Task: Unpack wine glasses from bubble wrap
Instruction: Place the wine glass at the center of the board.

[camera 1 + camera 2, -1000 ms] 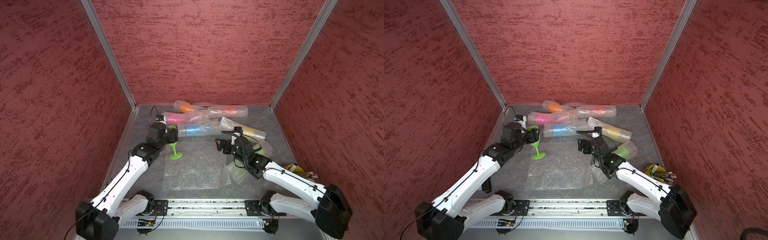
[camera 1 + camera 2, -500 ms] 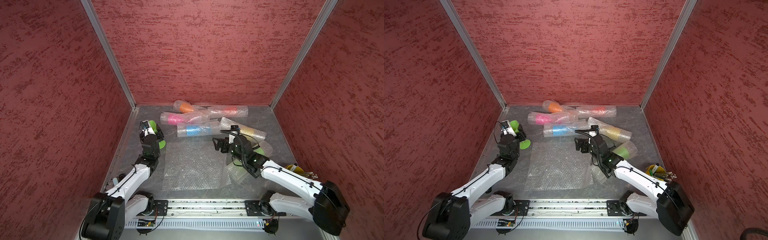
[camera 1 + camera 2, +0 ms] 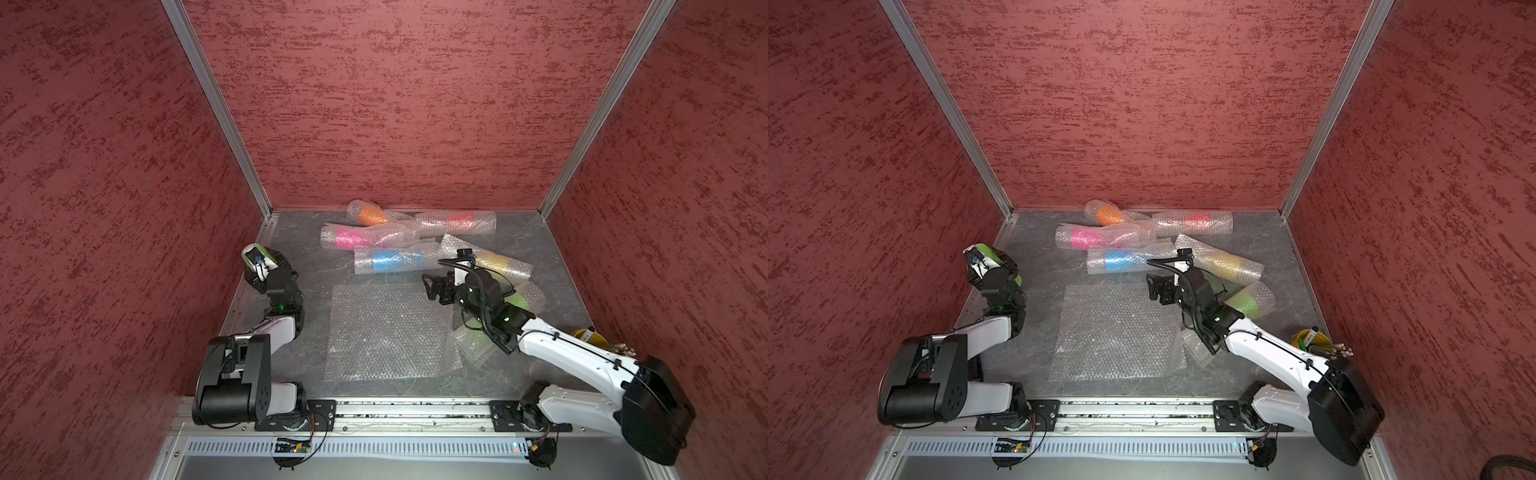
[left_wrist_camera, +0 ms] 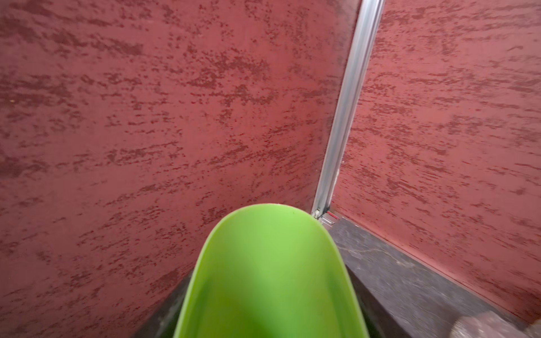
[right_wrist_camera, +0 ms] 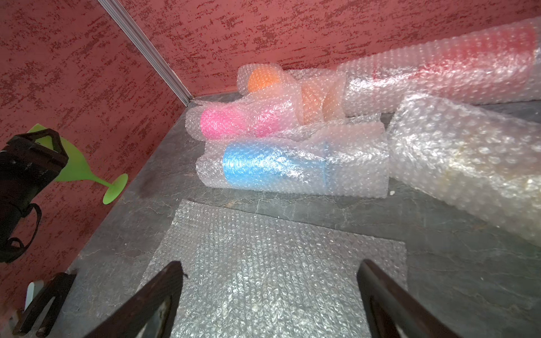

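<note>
In the left wrist view the green goblet [image 4: 269, 278] fills the lower centre; its stem, its foot and the pincer's fingers are cut off. A second green goblet [image 3: 518, 301], wrapped, lies largely hidden under the right arm. The left arm is folded back at the frame's left. The left pincer [image 3: 257, 258] clasps the bare goblet's bowl, tilted; its foot is clear of the bench [image 3: 307, 253]. The right pincer [image 5: 272, 292] hangs wide and empty above the flat bubble wrap sheet [image 3: 386, 332]. Five wrapped rolls [image 3: 386, 261] lie at upper centre.

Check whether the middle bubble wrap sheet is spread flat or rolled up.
Spread flat: the bubble wrap sheet lies open and squarish on the floor, wrapping nothing.
</note>
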